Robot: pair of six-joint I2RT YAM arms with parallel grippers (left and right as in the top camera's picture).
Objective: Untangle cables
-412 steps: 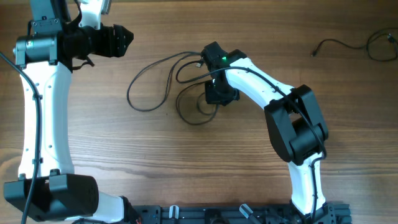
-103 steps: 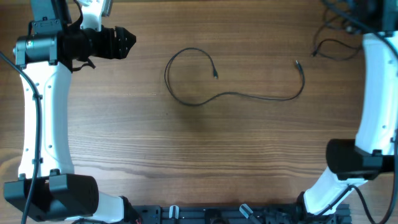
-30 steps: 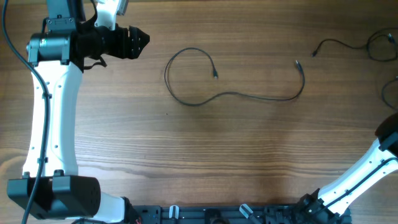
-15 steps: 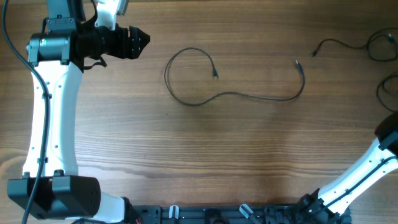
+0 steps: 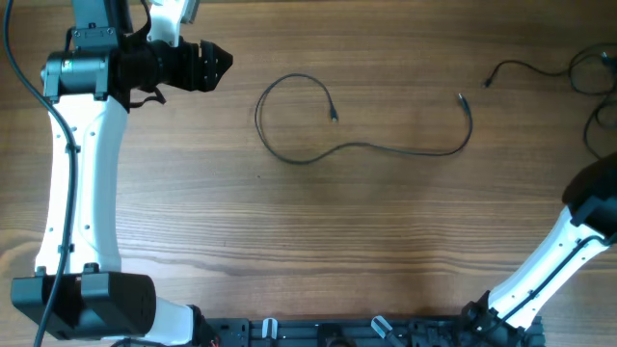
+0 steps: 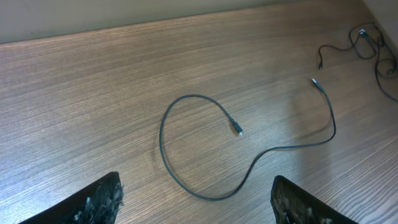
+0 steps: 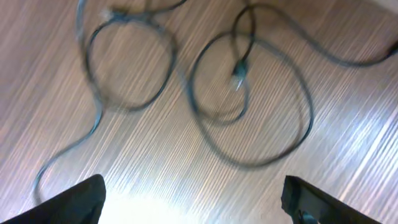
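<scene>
One thin black cable (image 5: 405, 150) lies by itself mid-table, a loop at its left end and a plug (image 6: 239, 130) inside the loop. More cables (image 5: 511, 64) lie in loose loops at the far right edge. In the right wrist view these cables (image 7: 249, 163) look blurred and overlapping. My left gripper (image 5: 228, 62) hovers at the far left of the table, apart from the cable. In its wrist view the left gripper (image 6: 196, 202) is open and holds nothing. My right gripper (image 7: 196, 202) hangs open above the right-hand cables, holding nothing. It is outside the overhead view.
The right arm (image 5: 590, 198) reaches in from the lower right edge. The left arm (image 5: 82, 173) runs along the left side. A black rail (image 5: 366, 333) lines the near edge of the wooden table (image 5: 318, 241).
The right arm has pushed further into the overhead view at the right edge. The left arm and the middle cable have not moved in the last second.
</scene>
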